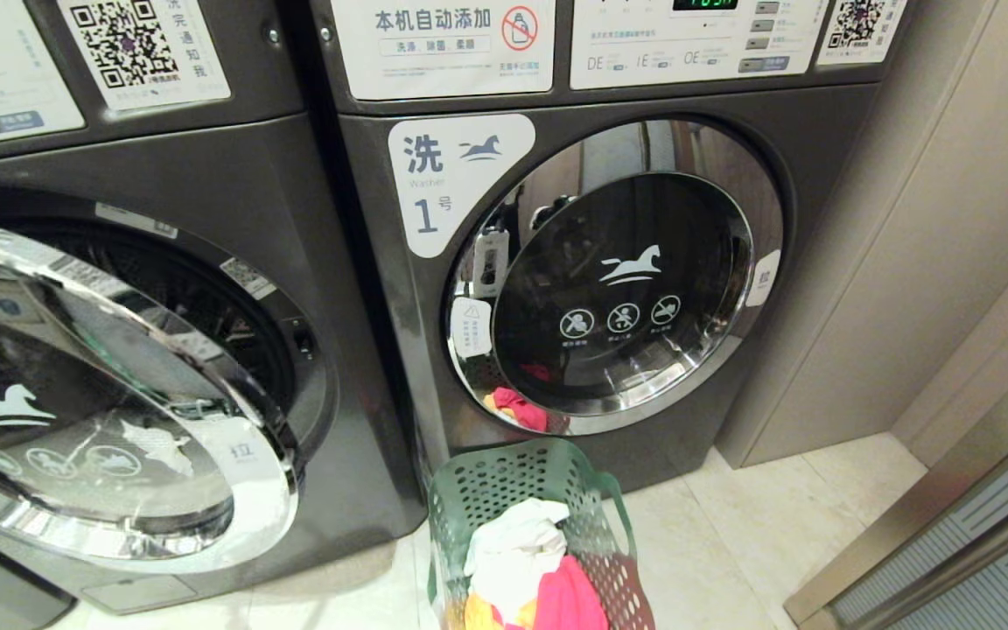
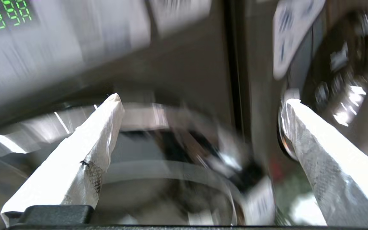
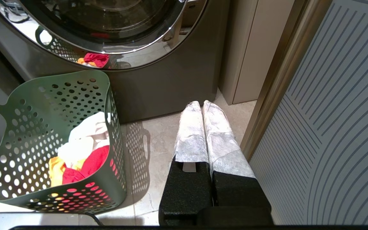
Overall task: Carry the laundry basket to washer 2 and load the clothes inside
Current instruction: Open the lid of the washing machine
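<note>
Clothes [image 1: 526, 569] lie in the laundry basket [image 1: 504, 481] at six o'clock of washer 1 [image 1: 609, 280]; the spread, empty left gripper [image 2: 200, 105] is farther away than the closed right gripper [image 3: 201, 107].

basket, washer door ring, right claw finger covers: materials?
Laundry basket: likely moulded plastic, matte green; punched round holes, cut-out handle. Door ring on the shut washer: chrome-look metal or plated plastic, mirror finish reflecting the clothes. Right claw finger covers: white fibrous wrap, maybe non-woven fabric or tape, over black bodies.
</note>
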Controlling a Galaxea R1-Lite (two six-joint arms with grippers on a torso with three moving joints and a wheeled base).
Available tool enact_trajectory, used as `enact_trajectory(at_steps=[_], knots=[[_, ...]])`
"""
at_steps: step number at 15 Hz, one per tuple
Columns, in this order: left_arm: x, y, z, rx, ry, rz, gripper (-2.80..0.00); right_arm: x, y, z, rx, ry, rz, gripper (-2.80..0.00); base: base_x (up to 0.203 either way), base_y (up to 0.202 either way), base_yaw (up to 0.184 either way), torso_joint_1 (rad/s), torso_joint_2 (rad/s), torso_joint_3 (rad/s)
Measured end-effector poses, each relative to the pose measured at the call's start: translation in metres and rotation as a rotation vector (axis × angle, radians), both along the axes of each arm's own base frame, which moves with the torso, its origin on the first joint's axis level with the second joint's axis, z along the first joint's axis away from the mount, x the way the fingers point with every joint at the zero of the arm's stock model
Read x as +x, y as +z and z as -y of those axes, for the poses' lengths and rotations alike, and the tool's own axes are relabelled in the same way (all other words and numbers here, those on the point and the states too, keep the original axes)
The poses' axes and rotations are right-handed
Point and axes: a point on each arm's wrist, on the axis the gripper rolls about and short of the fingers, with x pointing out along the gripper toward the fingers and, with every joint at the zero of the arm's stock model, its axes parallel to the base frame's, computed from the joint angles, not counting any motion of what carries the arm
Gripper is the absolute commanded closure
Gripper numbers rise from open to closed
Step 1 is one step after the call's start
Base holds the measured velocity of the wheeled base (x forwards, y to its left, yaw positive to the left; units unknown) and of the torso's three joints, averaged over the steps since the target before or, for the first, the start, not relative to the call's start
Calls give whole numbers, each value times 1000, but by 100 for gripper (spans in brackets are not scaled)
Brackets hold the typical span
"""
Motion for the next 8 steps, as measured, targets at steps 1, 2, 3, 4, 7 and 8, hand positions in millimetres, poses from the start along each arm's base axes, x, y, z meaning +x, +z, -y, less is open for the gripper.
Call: enact_trajectory(at_steps=[1,2,3,4,7,8], knots=[[-20,15,23,31,28,75,-280,0,0,0,0,0,0,0,0,0,0,0,0,0],[-36,23,42,33,54,133,-280,0,0,0,0,1,0,0,0,0,0,0,0,0],[-49,32,57,5,90,195,-280,0,0,0,0,0,0,0,0,0,0,0,0,0],[-57,40,66,-52,137,247,-280,0,0,0,0,0,0,0,0,0,0,0,0,0],[-65,62,72,-287,359,347,-280,0,0,0,0,0,0,0,0,0,0,0,0,0],[-63,61,71,-324,464,346,-280,0,0,0,0,0,0,0,0,0,0,0,0,0]])
